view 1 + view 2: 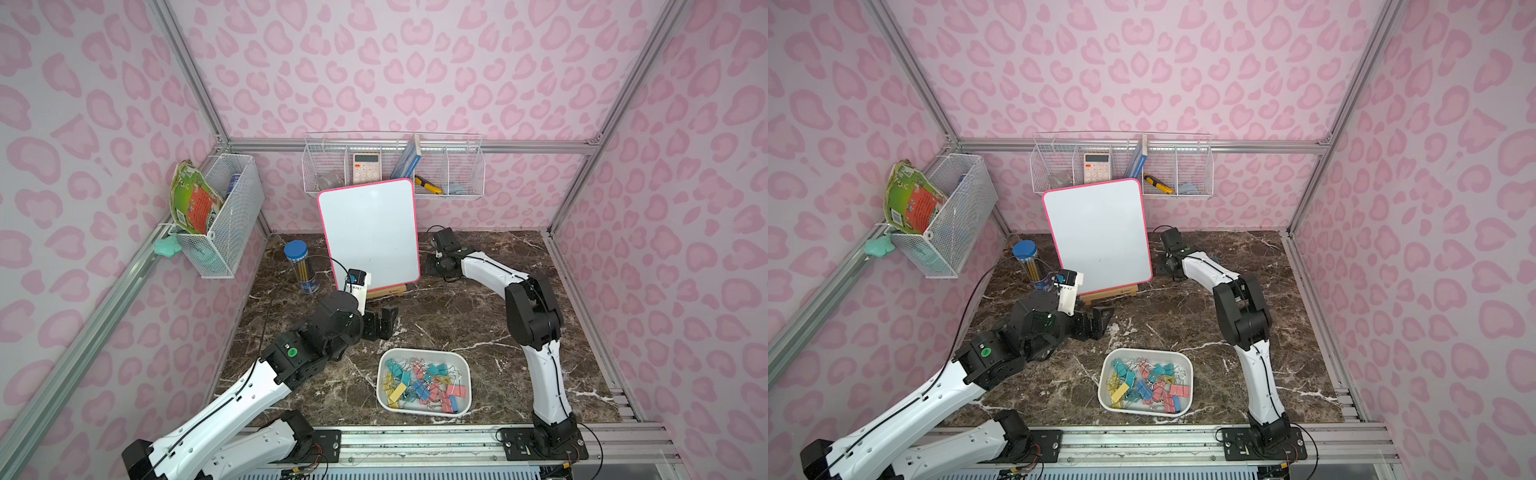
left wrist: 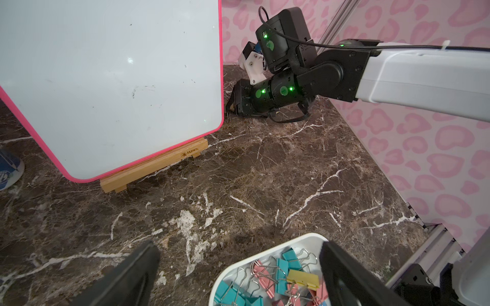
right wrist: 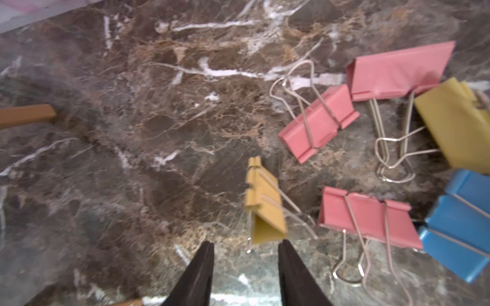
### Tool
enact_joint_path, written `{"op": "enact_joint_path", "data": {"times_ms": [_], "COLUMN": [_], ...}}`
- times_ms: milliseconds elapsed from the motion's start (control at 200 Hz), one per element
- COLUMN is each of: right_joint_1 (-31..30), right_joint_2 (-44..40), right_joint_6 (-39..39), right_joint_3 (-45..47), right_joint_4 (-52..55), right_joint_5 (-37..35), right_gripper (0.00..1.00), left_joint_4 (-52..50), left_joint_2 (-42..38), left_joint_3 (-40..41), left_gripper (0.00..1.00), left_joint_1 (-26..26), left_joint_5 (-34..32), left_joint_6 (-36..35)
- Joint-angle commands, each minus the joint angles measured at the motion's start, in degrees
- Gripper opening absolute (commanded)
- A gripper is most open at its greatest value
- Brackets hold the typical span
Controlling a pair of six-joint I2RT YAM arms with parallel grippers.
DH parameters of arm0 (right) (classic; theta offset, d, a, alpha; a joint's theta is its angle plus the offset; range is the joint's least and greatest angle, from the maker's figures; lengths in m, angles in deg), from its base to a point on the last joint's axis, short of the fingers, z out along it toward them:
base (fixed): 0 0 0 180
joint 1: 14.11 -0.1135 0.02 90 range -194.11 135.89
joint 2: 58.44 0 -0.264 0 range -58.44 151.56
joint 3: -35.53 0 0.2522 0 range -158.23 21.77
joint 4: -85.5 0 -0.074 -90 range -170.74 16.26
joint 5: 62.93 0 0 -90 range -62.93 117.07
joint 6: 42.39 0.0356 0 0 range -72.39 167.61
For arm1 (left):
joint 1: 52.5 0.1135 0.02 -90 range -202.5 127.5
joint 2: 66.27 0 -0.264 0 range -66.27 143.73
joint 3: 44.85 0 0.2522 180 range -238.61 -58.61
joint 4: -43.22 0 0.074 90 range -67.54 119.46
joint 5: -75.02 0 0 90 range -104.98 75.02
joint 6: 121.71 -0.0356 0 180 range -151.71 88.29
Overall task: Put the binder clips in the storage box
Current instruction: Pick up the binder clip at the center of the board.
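**Most binder clips (image 1: 419,382) in the box, a handful loose beside the whiteboard (image 1: 368,235)**

The storage box (image 1: 415,410) sits on the marble table (image 1: 457,307) near the front edge, between the two arm bases. Both top views show it holding a jumbled heap of pink, teal, yellow and blue clips.

The left gripper (image 1: 380,322) hangs above bare table, between the box and the wooden easel (image 1: 386,291) that props the whiteboard. Its jaws are spread wide with nothing between them. In the left wrist view one finger (image 2: 342,273) overlaps the box's far right corner.

The right arm reaches to the back of the table, and its gripper is low beside the whiteboard's far edge. The right wrist view shows the right gripper (image 3: 246,242) with its jaws partly apart and only table showing in the gap. A yellow clip (image 3: 265,206) stands on edge just ahead of the fingertips, close against one of them, and is not clamped. Beyond it lie the loose clips (image 3: 371,220), flat on the marble in a cluster: three pink, a larger yellow and a blue, some touching one another
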Motion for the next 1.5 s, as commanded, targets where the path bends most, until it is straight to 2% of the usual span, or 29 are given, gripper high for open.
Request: {"op": "enact_joint_path", "data": {"times_ms": [0, 245, 385, 495, 570, 670, 850, 980, 1110, 1220, 1340, 1495], "right_joint_1": [-0.08, -0.11, 0.77, 0.80, 0.58, 0.51, 0.48, 0.30, 0.30, 0.22, -0.53, -2.08], "right_joint_2": [0.54, -3.21, -0.36, 3.22, 5.49, 7.20, 7.06, 5.40, 2.54, -3.20, -12.55, -30.00], "right_joint_6": [0.62, -1.26, -3.57, -4.96, -5.45, -5.49, -5.57, -6.00, -6.78, -6.85, -6.90, -5.08], "right_joint_3": [-0.86, 0.26, -3.61, -7.88, -9.61, -10.68, -9.98, -8.46, -6.14, -2.81, 4.69, 19.43], "right_joint_4": [-0.26, -0.77, 0.69, 2.89, 3.76, 4.38, 4.22, 3.51, 2.74, 2.01, 0.15, -1.82], "right_joint_5": [-2.51, -6.82, -6.28, -4.32, -3.43, -2.95, -3.38, -3.57, -4.09, -4.35, -4.82, -5.23], "right_gripper": [0.47, 0.49, 0.57, 0.55, 0.48, 0.34, 0.13, 0.05, 0.04, 0.03, 0.02, 0.01], "left_joint_4": [-0.44, -0.08, -0.13, -0.58, -0.70, -0.73, -0.84, -0.85, -0.80, -0.72, -0.36, 0.50], "left_joint_2": [-0.22, 0.04, 0.49, 0.48, 0.32, 0.31, 0.31, 0.21, 0.14, 0.14, 0.31, 1.33], "left_joint_3": [-0.56, -0.19, -0.71, -0.92, -0.89, -0.72, -0.61, -0.71, -0.63, -0.72, -0.69, -0.66], "left_gripper": [0.99, 0.99, 0.99, 0.99, 0.99, 0.99, 0.99, 0.99, 0.99, 0.99, 0.99, 0.99], "left_joint_1": [0.07, 0.07, 0.07, 0.07, 0.07, 0.07, 0.07, 0.07, 0.07, 0.07, 0.02, 0.07], "left_joint_5": [-0.54, -0.59, -0.36, -0.52, -0.96, -1.06, -1.09, -1.24, -1.13, -1.10, -0.98, -0.92], "left_joint_6": [-0.68, -0.46, -0.63, -0.81, -0.81, -0.81, -0.63, -0.63, -0.54, -0.54, -0.54, -0.88]}}
